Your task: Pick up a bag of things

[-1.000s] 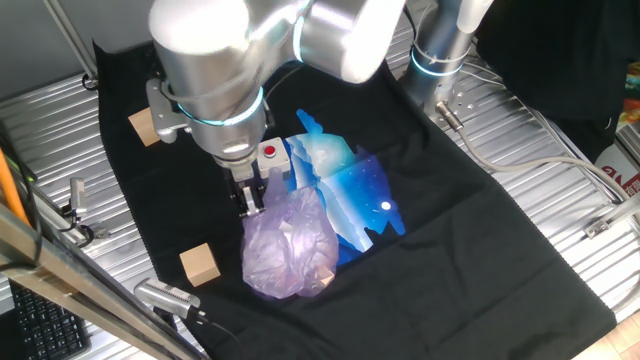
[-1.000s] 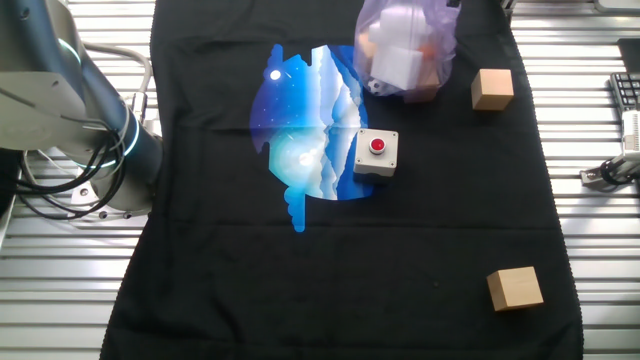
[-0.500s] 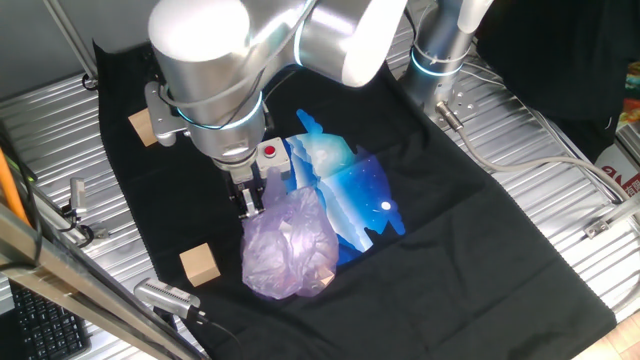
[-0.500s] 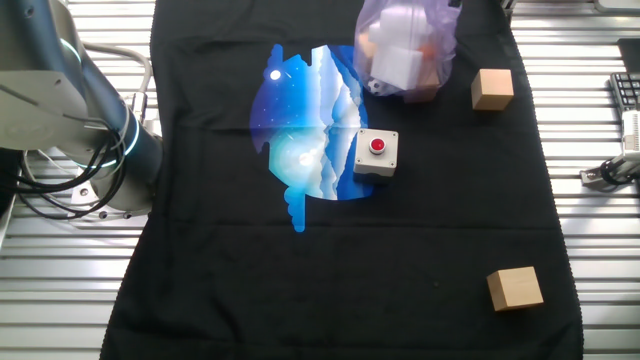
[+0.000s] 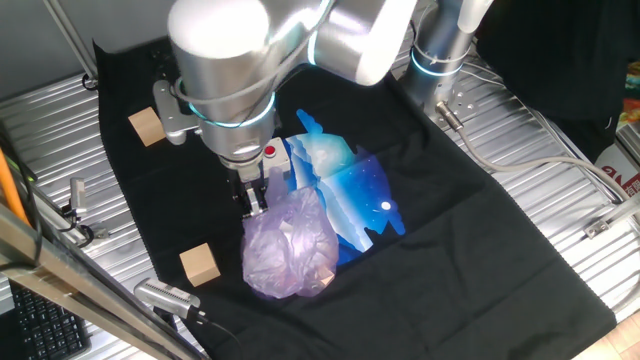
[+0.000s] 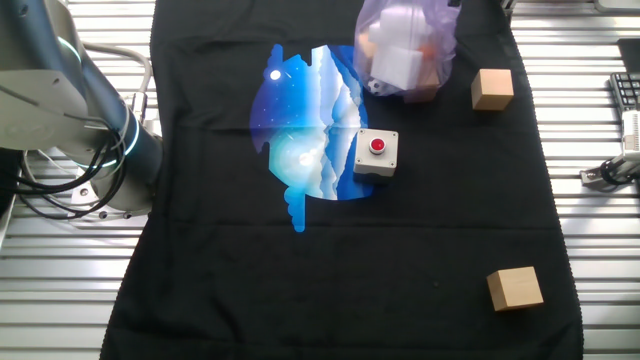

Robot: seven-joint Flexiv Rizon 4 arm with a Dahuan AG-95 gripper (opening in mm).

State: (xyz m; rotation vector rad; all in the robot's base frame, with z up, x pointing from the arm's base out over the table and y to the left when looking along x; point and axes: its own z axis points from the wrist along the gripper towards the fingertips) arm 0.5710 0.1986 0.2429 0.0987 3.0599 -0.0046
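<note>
The bag of things (image 5: 288,248) is a bulging, crinkly pale-purple plastic bag lying on the black cloth near the front. In the other fixed view it lies at the top edge (image 6: 405,45), with orange and white items showing through. My gripper (image 5: 255,198) points straight down at the bag's upper left edge. Its fingers are close together and pinch the bag's top film. The bag rests on the cloth. The gripper itself is out of frame in the other fixed view.
A flat blue-and-white printed sheet (image 5: 350,190) lies right beside the purple bag. A grey box with a red button (image 6: 376,152) sits next to it. Two wooden cubes (image 5: 200,264) (image 5: 146,127) lie on the black cloth (image 6: 400,270). Ribbed metal table around it.
The arm's upper body has shifted a little to the right. The fingertips stay at the bag's top edge and the bag has not moved.
</note>
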